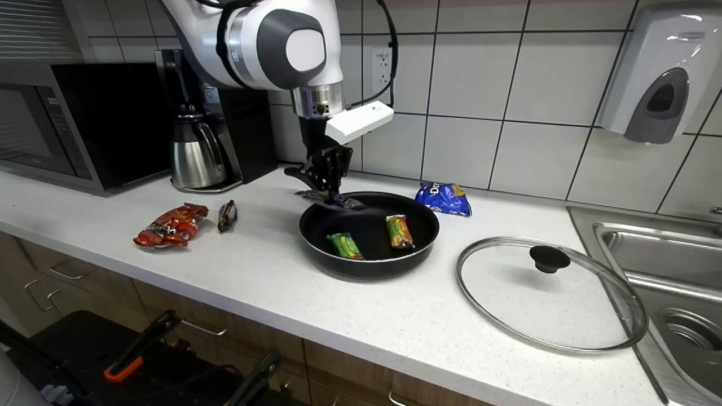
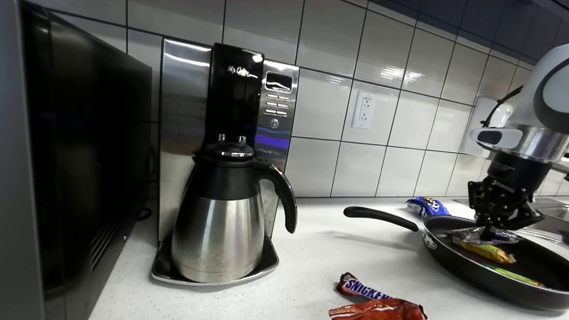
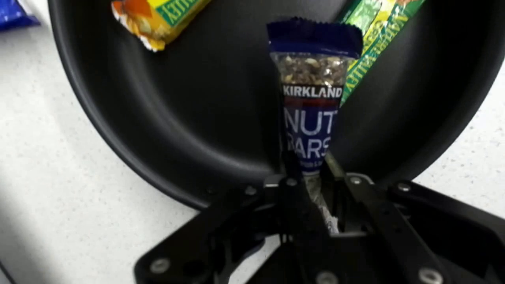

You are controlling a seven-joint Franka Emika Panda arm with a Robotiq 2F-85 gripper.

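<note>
My gripper is shut on a dark blue Kirkland nut bar, its clear wrapper pinched between the two fingers. In both exterior views the gripper points down over the back-left part of a black frying pan, with the nut bar lying roughly level at about rim height. Whether the bar touches the pan cannot be made out. Inside the pan lie a green Nature Valley bar and a yellow one. The nut bar's rear end is partly hidden by the fingers.
The pan's handle sticks out toward the coffee maker carafe. A blue chip bag sits behind the pan. Left are a red bag and a Snickers. A glass lid's knob and a sink are right.
</note>
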